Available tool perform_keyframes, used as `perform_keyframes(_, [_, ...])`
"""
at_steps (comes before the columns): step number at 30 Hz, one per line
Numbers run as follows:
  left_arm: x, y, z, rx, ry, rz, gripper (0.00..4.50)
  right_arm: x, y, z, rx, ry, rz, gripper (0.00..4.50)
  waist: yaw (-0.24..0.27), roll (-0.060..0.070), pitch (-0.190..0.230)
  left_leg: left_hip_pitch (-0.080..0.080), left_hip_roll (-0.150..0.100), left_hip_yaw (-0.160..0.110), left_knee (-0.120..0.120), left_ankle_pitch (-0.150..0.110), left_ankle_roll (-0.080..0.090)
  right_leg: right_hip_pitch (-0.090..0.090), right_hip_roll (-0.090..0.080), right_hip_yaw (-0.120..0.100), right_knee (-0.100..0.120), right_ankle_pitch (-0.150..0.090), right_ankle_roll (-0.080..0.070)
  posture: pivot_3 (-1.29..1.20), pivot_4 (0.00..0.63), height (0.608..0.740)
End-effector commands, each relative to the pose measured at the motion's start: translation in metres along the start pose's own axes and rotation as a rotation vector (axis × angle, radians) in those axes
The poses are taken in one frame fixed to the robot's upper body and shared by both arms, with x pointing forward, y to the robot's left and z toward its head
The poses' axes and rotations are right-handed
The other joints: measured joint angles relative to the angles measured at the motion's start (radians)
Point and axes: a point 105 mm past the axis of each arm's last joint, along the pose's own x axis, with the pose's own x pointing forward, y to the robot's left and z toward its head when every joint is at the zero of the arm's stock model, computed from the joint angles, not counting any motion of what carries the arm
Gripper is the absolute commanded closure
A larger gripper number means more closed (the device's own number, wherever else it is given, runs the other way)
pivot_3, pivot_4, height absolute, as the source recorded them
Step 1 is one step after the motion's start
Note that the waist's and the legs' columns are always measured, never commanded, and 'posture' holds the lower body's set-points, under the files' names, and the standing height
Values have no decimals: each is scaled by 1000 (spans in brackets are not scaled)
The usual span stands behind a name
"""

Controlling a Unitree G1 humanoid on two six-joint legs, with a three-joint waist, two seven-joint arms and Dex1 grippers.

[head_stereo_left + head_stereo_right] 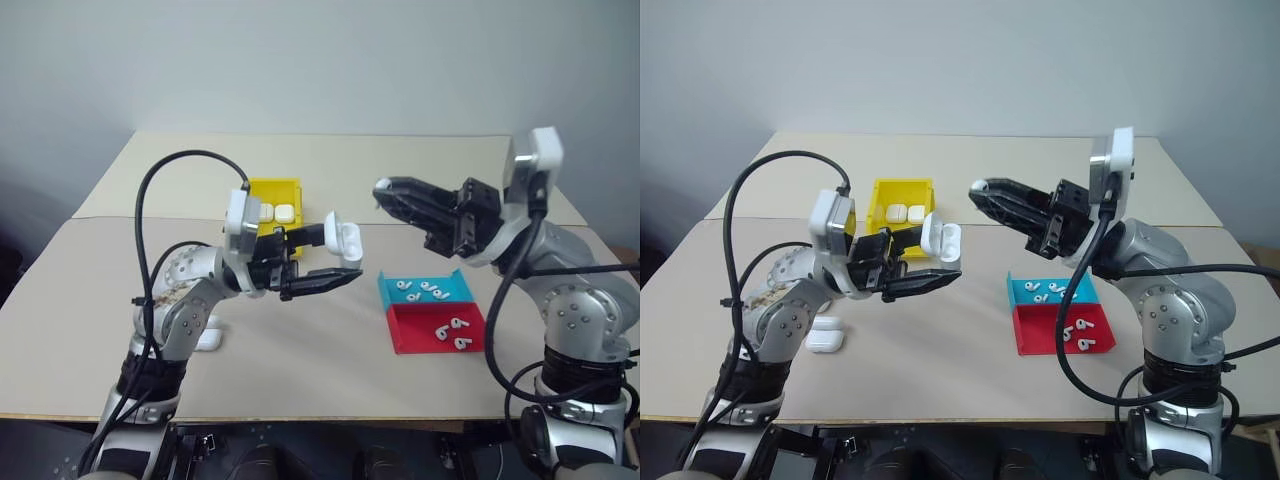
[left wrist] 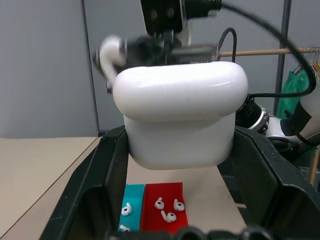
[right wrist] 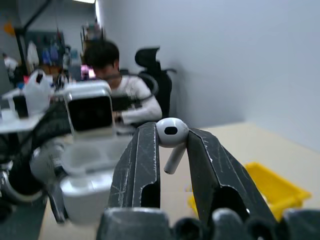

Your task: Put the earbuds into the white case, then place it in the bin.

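Observation:
My left gripper (image 1: 342, 256) is shut on the white case (image 1: 345, 238), held above the table with its lid flipped open. In the left wrist view the case (image 2: 180, 120) sits between both fingers. To its right my right gripper (image 1: 381, 192) points toward the case, shut on one earbud (image 3: 171, 132) pinched at its head, stem hanging down. A small gap separates the earbud from the open case (image 3: 85, 167). The yellow bin (image 1: 272, 192) stands behind the left gripper and holds two white cases. More earbuds lie in the teal tray (image 1: 448, 280) and the red tray (image 1: 415, 335).
Two more white cases (image 1: 825, 336) lie on the table beside my left arm. The trays sit side by side at the right front of the beige table (image 1: 330, 370). A person (image 3: 117, 80) sits in a chair far behind.

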Motion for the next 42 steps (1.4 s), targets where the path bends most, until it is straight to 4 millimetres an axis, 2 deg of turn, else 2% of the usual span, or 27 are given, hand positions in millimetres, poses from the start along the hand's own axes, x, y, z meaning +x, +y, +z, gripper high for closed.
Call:
perform_keyframes(1, [4, 0, 6, 29, -6, -31, 1724, 5, 10, 5, -20, -27, -2, 3873, 0, 0, 0, 0, 0, 0, 0, 0, 0, 0, 0, 0, 0, 0, 0, 0, 150, 740])
perform_keyframes(9, [2, 1, 8, 40, -2, -28, 1724, 11, 21, -15, -28, 28, 38, 3873, -2, 0, 0, 0, 0, -1, 0, 0, 0, -1, 0, 0, 0, 0, 0, 0, 150, 740])
perform_keyframes(24, [-1, -2, 9, 61, 1, -15, 1724, 10, 21, -34, -88, 118, 61, 3873, -2, 0, 0, -1, 0, -1, 0, 0, 0, -1, 0, 0, 0, 0, 0, 0, 150, 740])
perform_keyframes(29, [-1, 0, 8, 68, 2, -7, 1724, 6, 31, -40, -112, 170, 150, 2236, 0, 0, 0, -1, 0, -1, 0, 0, 0, -1, 0, 0, 0, 0, 0, 0, 150, 740])
perform_keyframes(35, [1, 0, 9, 73, -6, -5, 1724, 5, 26, -39, -125, 172, 121, 385, -1, 0, 0, -1, 0, -1, 0, 0, 0, -1, 0, 0, 0, 0, 0, 0, 150, 740])
perform_keyframes(39, [0, 1, 8, 74, -6, 2, 1724, 1, 14, -30, -149, 168, 71, 385, 0, 0, 0, -1, 0, -1, 0, 0, 0, -1, 0, 0, 0, 0, 0, 0, 150, 740])
perform_keyframes(42, [-5, 2, 9, 78, 1, 15, 1724, -8, -4, -19, -188, 200, 32, 385, 0, 0, 0, -1, 0, -1, 0, 0, 0, -1, 0, 0, 0, 0, 0, 0, 150, 740])
